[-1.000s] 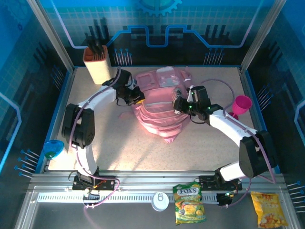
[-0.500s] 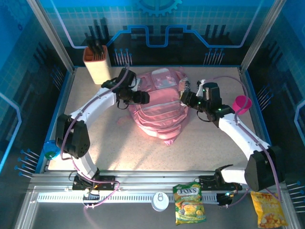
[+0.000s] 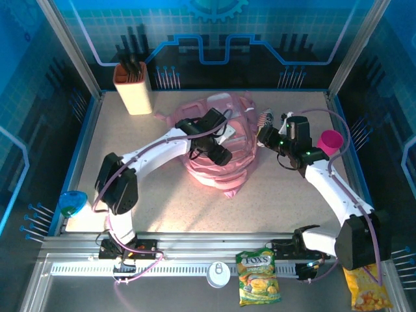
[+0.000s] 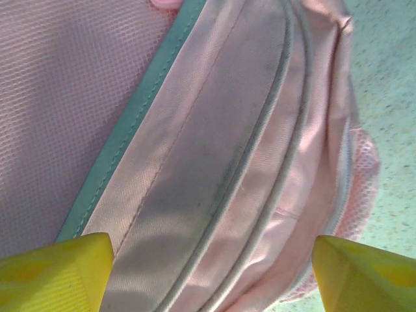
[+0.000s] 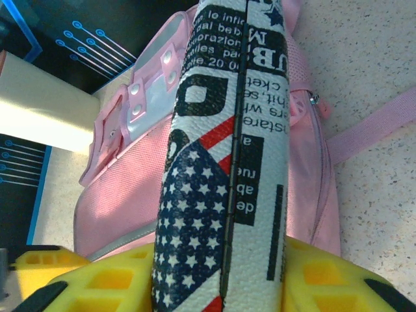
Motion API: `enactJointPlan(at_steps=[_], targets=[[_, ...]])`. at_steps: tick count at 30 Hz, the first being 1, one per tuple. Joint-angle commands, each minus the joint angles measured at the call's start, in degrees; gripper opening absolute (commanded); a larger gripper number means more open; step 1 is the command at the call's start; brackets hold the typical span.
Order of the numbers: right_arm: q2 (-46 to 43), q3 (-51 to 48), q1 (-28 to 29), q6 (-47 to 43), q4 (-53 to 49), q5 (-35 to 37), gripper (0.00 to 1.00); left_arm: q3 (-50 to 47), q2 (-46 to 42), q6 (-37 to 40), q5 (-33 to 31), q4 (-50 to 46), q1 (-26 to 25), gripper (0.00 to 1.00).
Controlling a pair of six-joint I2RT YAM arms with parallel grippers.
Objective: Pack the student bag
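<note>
The student bag (image 3: 238,153) lies flat mid-table, pink, a strap trailing toward the front. My left gripper (image 3: 223,156) hovers over the bag's middle, open; its yellow fingers (image 4: 58,276) stand wide apart above a piped pink seam of the bag (image 4: 214,162), with nothing between them. My left gripper (image 4: 211,276) touches no fabric that I can see. My right gripper (image 3: 266,134) hangs at the bag's right edge, shut on a pencil case (image 5: 227,143) printed with stars, stripes and newsprint. The case (image 3: 263,121) points up and away from my right gripper (image 5: 221,276), with the bag (image 5: 123,188) behind it.
A tan holder with dark handles (image 3: 133,88) stands at the back left. A magenta cup (image 3: 330,142) sits by the right wall, a blue bowl (image 3: 73,201) at the left edge. Snack packs (image 3: 259,278) (image 3: 367,286) and a white lid (image 3: 218,273) lie on the front rail.
My left gripper let go at the bag's left edge, opened wide and swung right over the bag's middle. My right gripper drew back to the right with the case.
</note>
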Motion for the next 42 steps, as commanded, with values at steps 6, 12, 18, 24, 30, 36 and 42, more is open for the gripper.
enactJointPlan(at_steps=[6,12,18,24,30,36,42], targets=[[-1.5,-2.5,-1.5,1.4,1.8,0.2,0.35,7.4,7.0,5.0,-8.0,-5.8,-1.1,0.77],[-1.5,-3.3,-1.8,1.7,2.3,-0.2,0.35,11.0,10.0,4.0,-10.3,-7.8,-1.2,0.79],[-2.1,-3.7,-2.0,1.9,2.2,-0.1,0.36,13.3,11.6,4.2,-12.0,-9.2,-0.9,0.75],[-3.0,-4.0,-2.2,1.8,1.8,0.3,0.36,18.8,11.4,-1.7,-5.6,-12.5,1.7,0.59],[-3.4,-5.1,-2.2,3.0,2.5,0.0,0.36,19.2,10.4,-5.3,2.3,-11.5,4.5,0.43],[-3.5,-5.4,-2.3,3.4,2.6,-0.4,0.36,18.7,11.0,-2.5,1.1,-11.9,4.7,0.37],[-4.2,-6.1,-2.3,4.2,2.7,-0.5,0.36,19.3,10.8,-0.5,2.6,-12.2,4.8,0.22]])
